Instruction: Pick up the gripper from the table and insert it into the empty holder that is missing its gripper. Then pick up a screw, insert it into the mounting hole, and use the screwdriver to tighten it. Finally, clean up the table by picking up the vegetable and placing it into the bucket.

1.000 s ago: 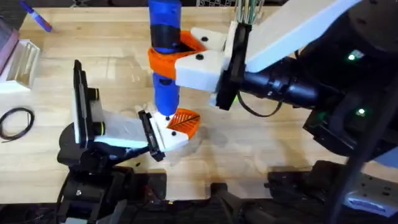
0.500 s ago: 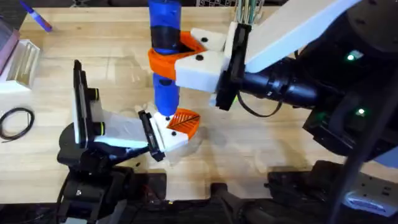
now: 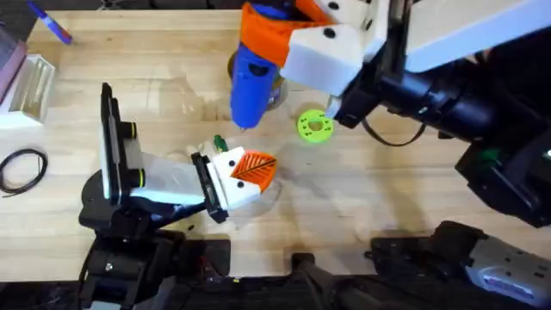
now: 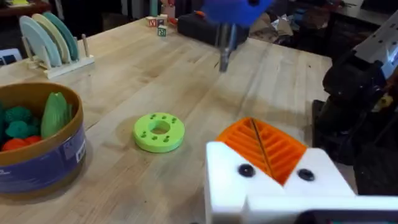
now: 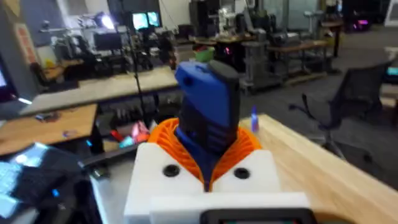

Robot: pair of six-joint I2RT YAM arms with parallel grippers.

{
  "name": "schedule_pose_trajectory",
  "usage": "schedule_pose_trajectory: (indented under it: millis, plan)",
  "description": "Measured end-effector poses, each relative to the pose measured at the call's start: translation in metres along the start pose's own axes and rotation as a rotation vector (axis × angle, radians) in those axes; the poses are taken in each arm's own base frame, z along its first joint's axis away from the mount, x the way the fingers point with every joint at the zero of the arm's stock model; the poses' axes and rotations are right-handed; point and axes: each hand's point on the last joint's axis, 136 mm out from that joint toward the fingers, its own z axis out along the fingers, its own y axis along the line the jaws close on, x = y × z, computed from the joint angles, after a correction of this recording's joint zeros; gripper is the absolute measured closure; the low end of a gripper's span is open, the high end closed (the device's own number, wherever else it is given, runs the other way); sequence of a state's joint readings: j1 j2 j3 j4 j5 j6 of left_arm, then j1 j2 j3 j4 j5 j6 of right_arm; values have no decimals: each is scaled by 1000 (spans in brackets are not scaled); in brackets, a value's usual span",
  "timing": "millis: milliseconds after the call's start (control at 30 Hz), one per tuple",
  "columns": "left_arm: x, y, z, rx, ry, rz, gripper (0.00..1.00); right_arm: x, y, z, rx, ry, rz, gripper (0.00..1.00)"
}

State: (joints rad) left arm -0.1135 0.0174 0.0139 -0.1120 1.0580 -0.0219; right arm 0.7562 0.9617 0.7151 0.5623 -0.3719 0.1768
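Screwdriver (image 3: 255, 73) sits clamped between my right fingers (image 3: 288, 39), its blue body tilted and its thin metal tip hanging above the desk (image 3: 387, 198), clear of the wood. My left fingers (image 3: 244, 176) rest low near the desk's front, carrying an orange ribbed pad; how far they are parted I cannot tell. A lime-green disc (image 3: 313, 126) lies between the arms. From the left wrist, the bucket (image 4: 37, 149) stands beside that disc, with a green vegetable (image 4: 55, 112) inside.
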Motion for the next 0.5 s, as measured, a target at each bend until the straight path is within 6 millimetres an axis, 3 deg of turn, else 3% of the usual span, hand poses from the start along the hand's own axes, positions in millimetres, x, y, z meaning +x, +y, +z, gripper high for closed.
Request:
schedule_pose_trajectory:
  millis: [100, 233, 367, 500]
  plan:
    - [0, 0, 0, 0, 0, 0, 997, 36, -29, -9, 91, 149, -13, 981]
    - [0, 0, 0, 0, 0, 0, 997, 82, -92, -38, 297, 355, -110, 981]
    - [0, 0, 0, 0, 0, 0, 997, 95, -158, -78, 516, 504, -328, 981]
    - [0, 0, 0, 0, 0, 0, 997, 120, -204, -119, 641, 731, -504, 981]
